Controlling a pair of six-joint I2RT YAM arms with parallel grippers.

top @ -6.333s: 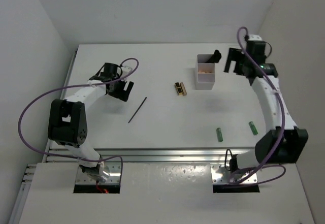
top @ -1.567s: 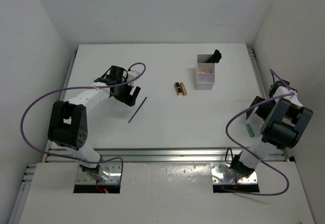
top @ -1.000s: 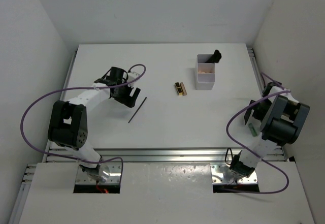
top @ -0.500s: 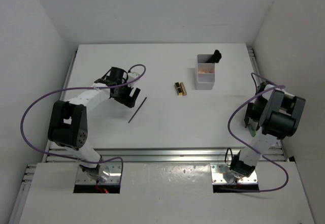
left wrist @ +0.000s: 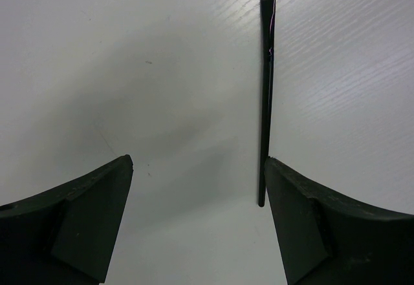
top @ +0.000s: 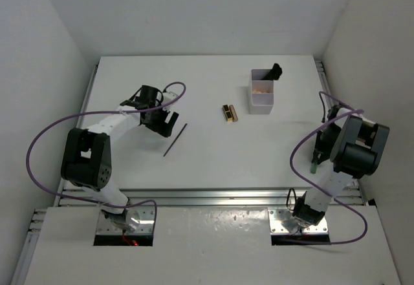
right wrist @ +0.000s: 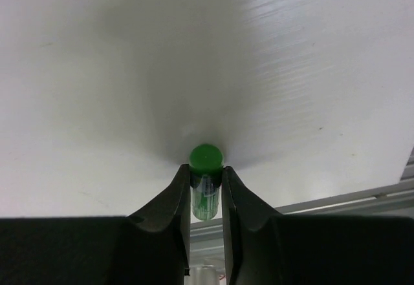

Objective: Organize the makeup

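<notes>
The wrist views tell: right gripper (right wrist: 206, 172) pinches a green tube (right wrist: 206, 157); left gripper (left wrist: 197, 163) gapes near a thin black stick (left wrist: 266, 104).

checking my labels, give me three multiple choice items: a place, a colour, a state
1. Relative to the white box, the black-and-gold case lies: A inside it; B outside, to its left; C on top of it.
2. The tube between the right fingers is: A red; B blue; C green.
3. The left fingers, by the thin black stick, are: A apart, gripping nothing; B shut on it; C shut on a brush.
Answers: 1 B, the top view shows it apart from the box; 2 C, its cap is green; 3 A, wide gap, nothing clamped.
</notes>
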